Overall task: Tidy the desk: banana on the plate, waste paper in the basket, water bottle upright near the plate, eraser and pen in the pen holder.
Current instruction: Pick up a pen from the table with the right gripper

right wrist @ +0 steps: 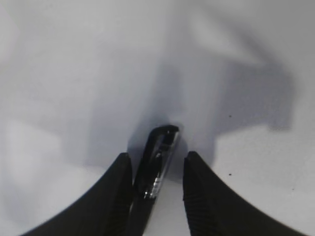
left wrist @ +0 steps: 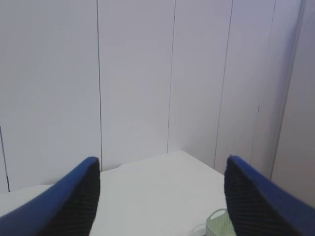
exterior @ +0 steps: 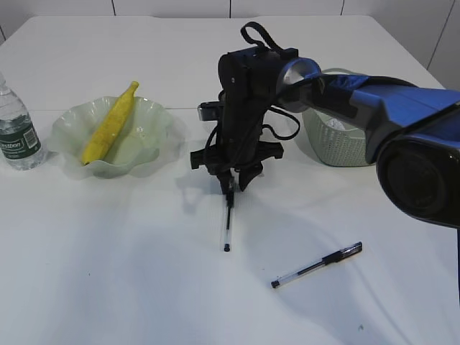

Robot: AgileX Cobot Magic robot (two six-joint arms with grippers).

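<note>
2 pens lie on a white table [exterior: 108, 273]. 1 pen [exterior: 227, 228] lies near the middle, running away from the camera, with its far end between the fingers of the right gripper [exterior: 231, 184], which points straight down from above. In the right wrist view, the dark fingers [right wrist: 115, 189] stand on either side of that pen's end with a small gap on the right side; whether they press it cannot be told. The other pen [exterior: 317, 264] lies apart to the right, at a slant. A banana [exterior: 109, 123] rests in a pale green plate [exterior: 154, 140] at the left. A bottle [exterior: 16, 128] stands upright just left of the plate. A basket [exterior: 332, 140] sits behind the right arm. The left gripper [left wrist: 160, 201] is raised, its 2 fingers spread wide and holding nothing, facing a white wall [left wrist: 133, 78].
</note>
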